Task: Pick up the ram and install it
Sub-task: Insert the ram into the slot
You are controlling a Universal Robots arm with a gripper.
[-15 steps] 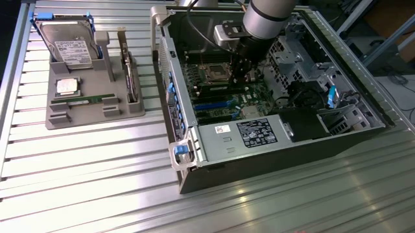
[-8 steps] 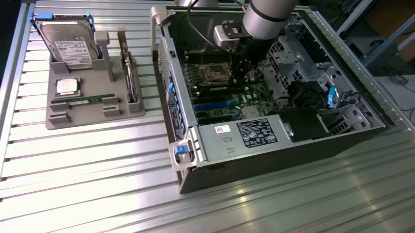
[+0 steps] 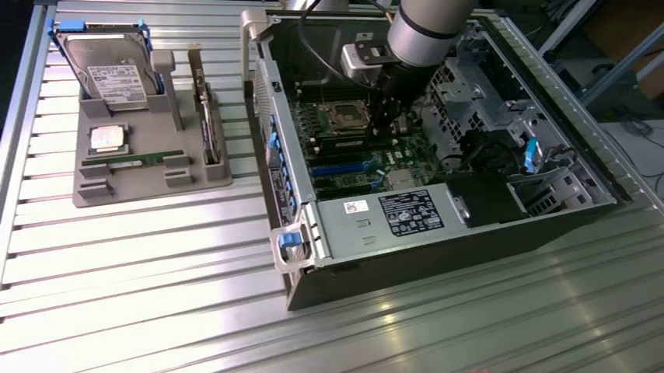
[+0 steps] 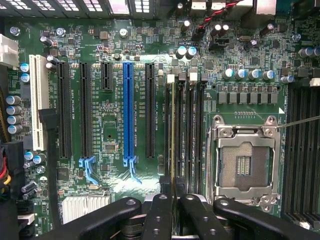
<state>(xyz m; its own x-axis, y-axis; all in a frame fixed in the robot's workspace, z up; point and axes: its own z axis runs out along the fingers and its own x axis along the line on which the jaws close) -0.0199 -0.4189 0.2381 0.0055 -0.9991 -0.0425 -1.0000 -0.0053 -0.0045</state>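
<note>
**Exterior view.** The end effector (image 3: 389,109) is seen lowered into the open steel case (image 3: 311,233), just over the green board (image 3: 363,151) and close beside the square silver socket (image 3: 340,116). A spare stick (image 3: 135,162) lies flat in a matt grey tray (image 3: 155,186) on the ribbed metal desk (image 3: 155,272). It is outside the case, well apart from the end effector, toward the exterior view's left.

**Wrist view.** The end effector (image 4: 173,200) is closed almost fully, and the ram (image 4: 173,135) is pinched by its flat faces between two black, hard-looking fingers (image 4: 160,215). The ram is seen edge-on as a thin, rigid green-gold strip. Its long axis runs straight out from the fingertips, parallel to the bank of black plastic slots (image 4: 192,130). It is lined up over the outermost slot of that bank, the one farthest from the socket (image 4: 245,162). The relation that matters is therefore directly below the grip: stick and slot share one line, and only the downward gap counts. Whether the ram's lower edge already touches the slot cannot be told from this angle. The socket, a shiny metal frame around a fine pin field, lies just beside the slot bank. The long expansion slots, one of them blue, lie on the ram's other side.
</note>
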